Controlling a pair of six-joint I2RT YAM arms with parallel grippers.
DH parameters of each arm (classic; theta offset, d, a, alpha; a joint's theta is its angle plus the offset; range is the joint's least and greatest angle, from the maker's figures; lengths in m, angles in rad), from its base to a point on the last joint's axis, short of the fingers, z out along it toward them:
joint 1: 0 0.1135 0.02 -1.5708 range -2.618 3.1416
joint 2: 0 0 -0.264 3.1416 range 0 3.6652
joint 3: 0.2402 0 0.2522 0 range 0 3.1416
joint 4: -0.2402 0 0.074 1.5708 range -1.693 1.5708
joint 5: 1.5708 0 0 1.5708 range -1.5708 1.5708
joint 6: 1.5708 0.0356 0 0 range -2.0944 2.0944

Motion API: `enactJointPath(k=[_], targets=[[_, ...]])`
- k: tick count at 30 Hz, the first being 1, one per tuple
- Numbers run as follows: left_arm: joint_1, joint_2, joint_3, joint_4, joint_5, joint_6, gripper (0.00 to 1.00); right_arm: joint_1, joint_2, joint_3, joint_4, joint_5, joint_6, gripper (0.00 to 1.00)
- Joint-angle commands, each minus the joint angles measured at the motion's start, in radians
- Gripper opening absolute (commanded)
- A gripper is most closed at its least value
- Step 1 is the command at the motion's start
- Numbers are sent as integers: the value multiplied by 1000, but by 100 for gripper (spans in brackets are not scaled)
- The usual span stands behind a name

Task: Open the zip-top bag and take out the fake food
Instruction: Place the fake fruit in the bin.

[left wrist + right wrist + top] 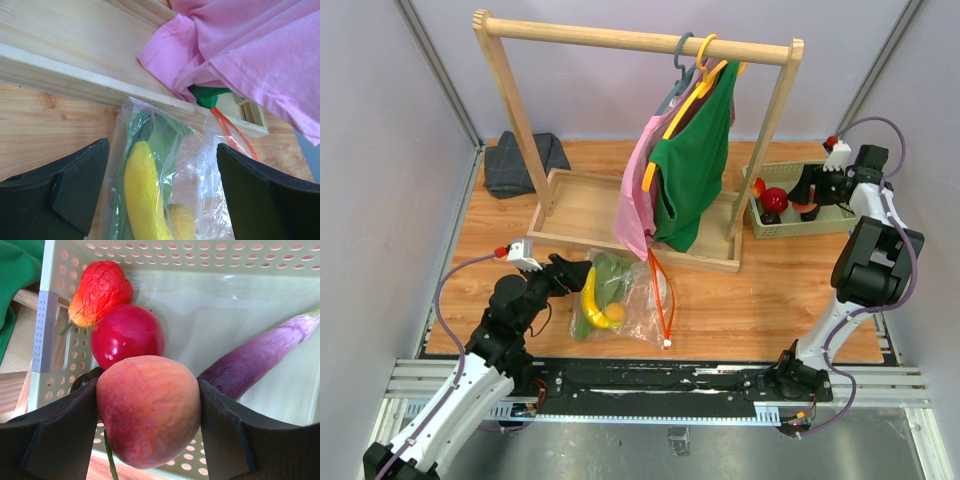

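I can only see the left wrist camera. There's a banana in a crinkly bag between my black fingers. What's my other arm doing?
Observer: The right gripper is closed on a peach at the pale green basket on the far right of the table.
Operator: Is other food in the basket?
Observer: Yes. A red round fruit, an orange-red wrinkly fruit and a purple eggplant lie inside it.
Operator: Where does the orange line on my bag go?
Observer: From above, that zip strip runs down the right side of the bag to a small white slider at its near end.
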Motion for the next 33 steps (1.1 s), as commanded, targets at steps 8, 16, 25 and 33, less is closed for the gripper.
enactJointPath(k=[8, 16, 25, 33], targets=[[-1, -17, -3, 1, -18, -6, 92, 13, -2, 26, -51, -6, -43, 59], [-1, -17, -4, 0, -18, -7, 92, 13, -15, 14, -53, -6, -57, 73], [-1, -18, -6, 3, -18, -9, 92, 12, -50, -26, -26, 4, -82, 88], [-1, -26, -5, -4, -18, -9, 92, 12, -92, -46, -22, -10, -93, 88]])
